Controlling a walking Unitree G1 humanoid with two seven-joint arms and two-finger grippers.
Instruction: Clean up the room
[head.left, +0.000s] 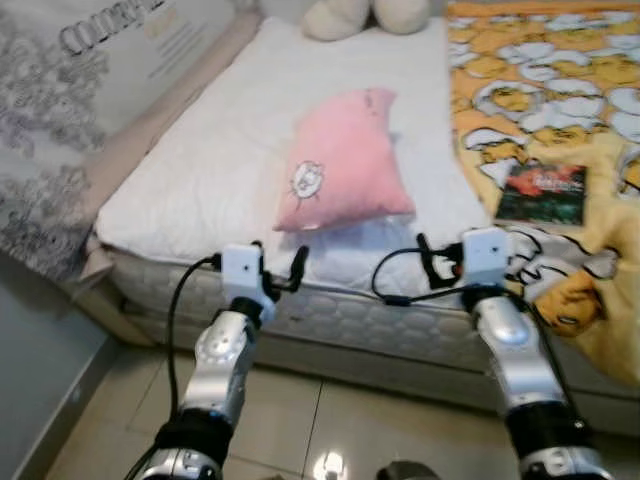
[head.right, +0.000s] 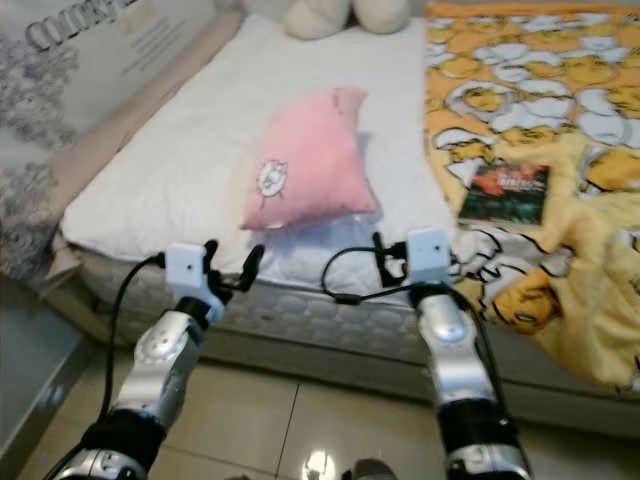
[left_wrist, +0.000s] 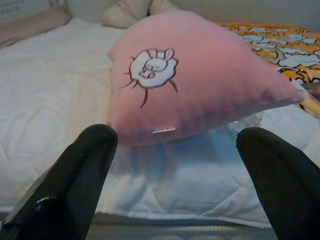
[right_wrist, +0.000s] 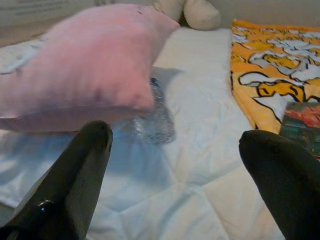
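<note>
Reaching in now: the left end effector (head.left: 280, 272) and right end effector (head.left: 432, 262) both hover fingers apart at the bed (head.left: 210, 160) edge, the pink pillow (head.left: 345, 160) lying just ahead between them; best close in evenly on both sides.

The pink pillow (right_wrist: 80, 75) partly hides a clear plastic bottle.

Pillow (head.left: 345, 160) on mattress (head.left: 210, 160), book (head.left: 541, 193) on blanket (head.left: 560, 80) to its right
</note>
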